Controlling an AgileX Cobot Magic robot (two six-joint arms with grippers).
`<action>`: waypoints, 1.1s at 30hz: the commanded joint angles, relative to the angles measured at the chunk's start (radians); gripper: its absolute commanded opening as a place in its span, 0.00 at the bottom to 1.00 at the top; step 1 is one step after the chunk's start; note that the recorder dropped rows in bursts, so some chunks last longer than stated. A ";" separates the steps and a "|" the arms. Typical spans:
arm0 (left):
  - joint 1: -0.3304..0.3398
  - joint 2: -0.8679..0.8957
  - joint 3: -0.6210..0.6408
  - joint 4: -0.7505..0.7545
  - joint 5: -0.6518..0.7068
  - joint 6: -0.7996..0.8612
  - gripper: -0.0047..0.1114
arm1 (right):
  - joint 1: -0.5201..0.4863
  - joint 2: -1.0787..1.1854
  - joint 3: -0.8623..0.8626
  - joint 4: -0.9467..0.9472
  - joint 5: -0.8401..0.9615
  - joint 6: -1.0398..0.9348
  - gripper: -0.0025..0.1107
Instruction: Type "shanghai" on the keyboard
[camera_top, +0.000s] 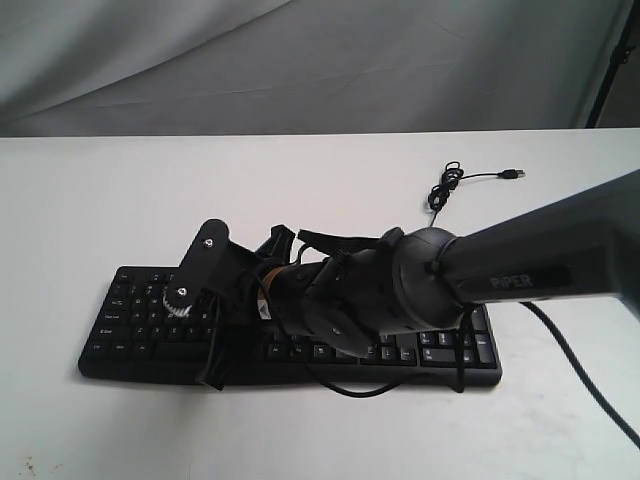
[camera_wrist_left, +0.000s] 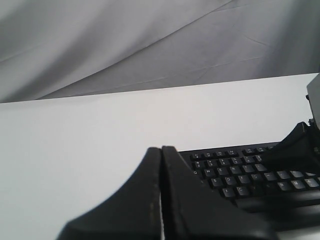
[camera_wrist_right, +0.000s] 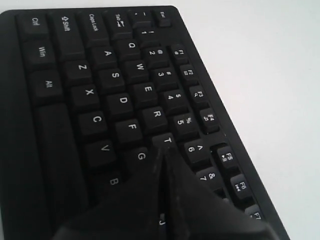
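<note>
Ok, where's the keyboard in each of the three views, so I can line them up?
Exterior view: the keyboard lies across the lower middle, its centre hidden by the right arm.
Left wrist view: seen past the shut left gripper, running off the frame edge.
Right wrist view: its letter-key end fills most of the frame, beneath the shut right gripper.
Shared landmark: the keyboard's Esc corner.

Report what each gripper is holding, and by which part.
Nothing is held. The left gripper and the right gripper are both shut empty; the right one's tip is by the T key of the keyboard.
</note>
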 joint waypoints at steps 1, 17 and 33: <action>-0.004 -0.003 0.004 0.005 -0.005 -0.003 0.04 | 0.006 -0.001 0.006 -0.010 -0.001 -0.007 0.02; -0.004 -0.003 0.004 0.005 -0.005 -0.003 0.04 | 0.006 0.015 0.006 -0.010 -0.003 -0.009 0.02; -0.004 -0.003 0.004 0.005 -0.005 -0.003 0.04 | -0.003 0.015 0.006 -0.010 -0.001 -0.017 0.02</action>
